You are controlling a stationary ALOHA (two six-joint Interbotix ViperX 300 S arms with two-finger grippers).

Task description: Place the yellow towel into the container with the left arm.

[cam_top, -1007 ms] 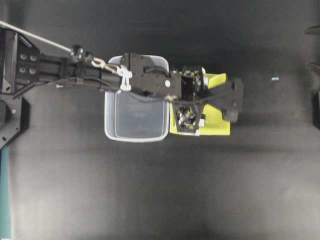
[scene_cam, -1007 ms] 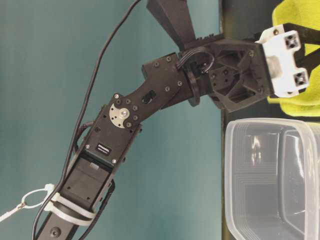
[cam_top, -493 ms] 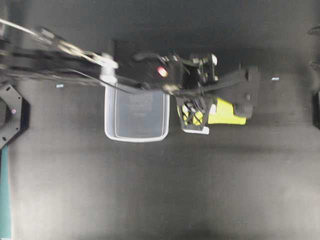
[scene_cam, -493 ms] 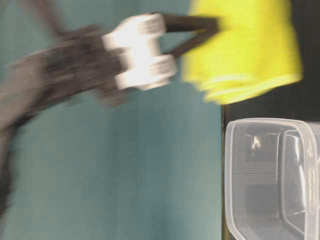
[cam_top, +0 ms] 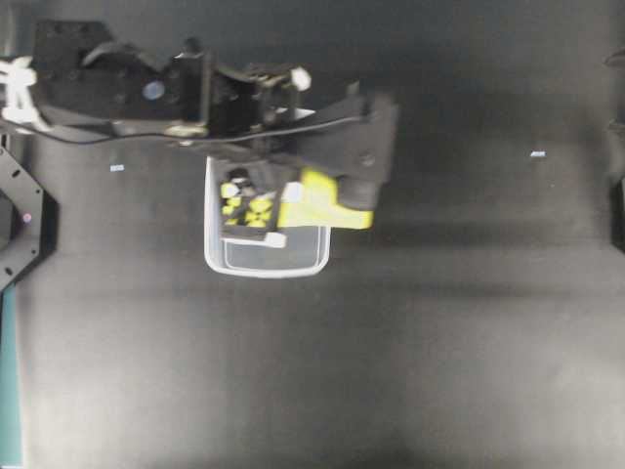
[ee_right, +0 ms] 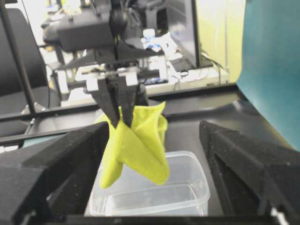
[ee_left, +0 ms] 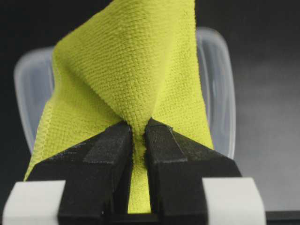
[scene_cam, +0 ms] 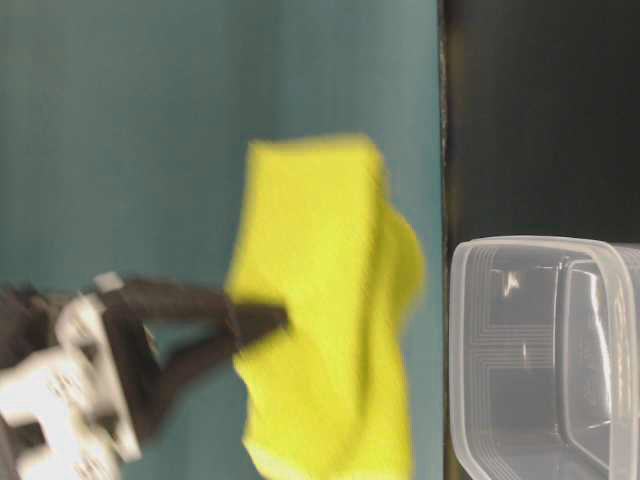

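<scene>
Already the pick-up is done: the yellow towel [ee_right: 133, 143] hangs in the air, pinched at a bunched fold by the left gripper [ee_left: 138, 136], whose fingers [ee_left: 105, 150] are clamped tight on the cloth with only that thin fold between them. Most of the towel drapes below the fingers, loose corners spreading to either side. The container [ee_right: 150, 192] sits on the black table [cam_top: 439, 342] directly under the hanging cloth, and in the right wrist view the lowest corner dangles just above its rim without touching. What remains, by my reading, is lowering the towel into the tub and letting go. The right gripper [ee_right: 154, 178] holds nothing, its fingers spread wide, well back from the container.
</scene>
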